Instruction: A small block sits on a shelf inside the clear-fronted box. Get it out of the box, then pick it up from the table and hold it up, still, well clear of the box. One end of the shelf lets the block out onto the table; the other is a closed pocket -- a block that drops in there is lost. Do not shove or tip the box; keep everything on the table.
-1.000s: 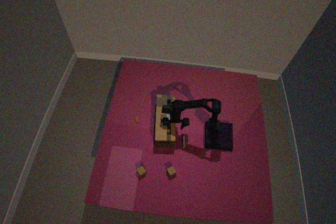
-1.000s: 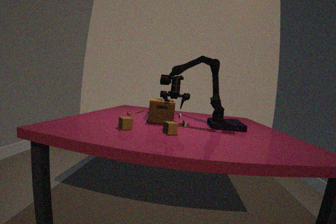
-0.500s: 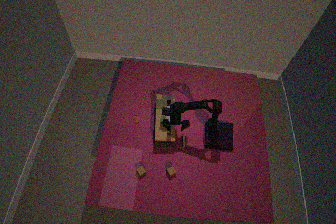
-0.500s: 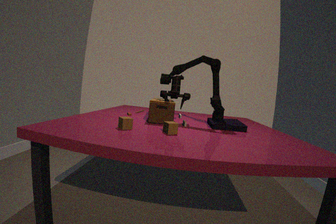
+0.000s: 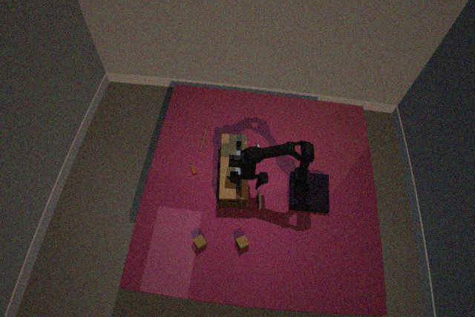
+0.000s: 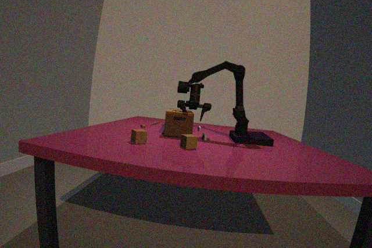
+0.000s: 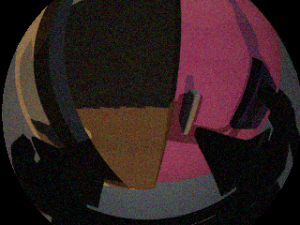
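The tan box (image 5: 231, 169) stands on the magenta table; it also shows in the exterior view (image 6: 178, 122). My gripper (image 5: 248, 180) (image 6: 193, 107) is open and empty, pointing down just above the box's top edge. One finger hangs over the box, the other over the table on the side of the arm's base. In the wrist view the box's tan top (image 7: 127, 144) and its dark opening (image 7: 119, 44) lie below my spread fingers (image 7: 150, 169). I cannot make out the small block; the arm hides most of the box's inside.
A small grey slab stands on the table beside the box, seen also from the wrist (image 7: 190, 112). Two tan cubes (image 5: 199, 242) (image 5: 241, 243) sit nearer the front. A thin stick (image 5: 204, 137) and a small orange piece (image 5: 194, 168) lie left of the box. The arm's base (image 5: 309, 191) is at the right.
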Action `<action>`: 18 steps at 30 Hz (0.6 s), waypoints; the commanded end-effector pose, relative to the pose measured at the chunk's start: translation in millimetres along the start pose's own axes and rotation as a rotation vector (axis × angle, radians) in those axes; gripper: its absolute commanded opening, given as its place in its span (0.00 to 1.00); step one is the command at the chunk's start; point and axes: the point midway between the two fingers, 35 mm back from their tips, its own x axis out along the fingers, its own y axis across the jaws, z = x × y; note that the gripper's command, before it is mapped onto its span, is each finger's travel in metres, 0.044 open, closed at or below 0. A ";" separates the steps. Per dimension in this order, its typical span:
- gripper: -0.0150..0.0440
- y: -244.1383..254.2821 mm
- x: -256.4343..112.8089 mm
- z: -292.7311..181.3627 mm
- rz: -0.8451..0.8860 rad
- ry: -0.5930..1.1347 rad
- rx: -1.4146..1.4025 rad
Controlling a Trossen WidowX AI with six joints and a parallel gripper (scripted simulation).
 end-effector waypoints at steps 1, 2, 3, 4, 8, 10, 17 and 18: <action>0.93 -0.4 2.2 -5.3 0.000 0.004 -0.001; 0.93 -0.4 2.5 -6.3 0.000 0.004 -0.001; 0.93 -0.4 2.8 -7.2 0.000 0.004 -0.001; 0.93 -0.4 3.1 -8.1 0.000 0.004 -0.001; 0.93 -0.1 1.4 -9.1 0.000 0.004 -0.001; 0.93 0.8 -7.8 -11.8 -0.001 0.004 -0.001; 0.93 -0.5 -56.3 -26.5 -0.004 0.001 -0.001; 0.93 -0.5 -56.3 -26.5 -0.004 0.001 -0.001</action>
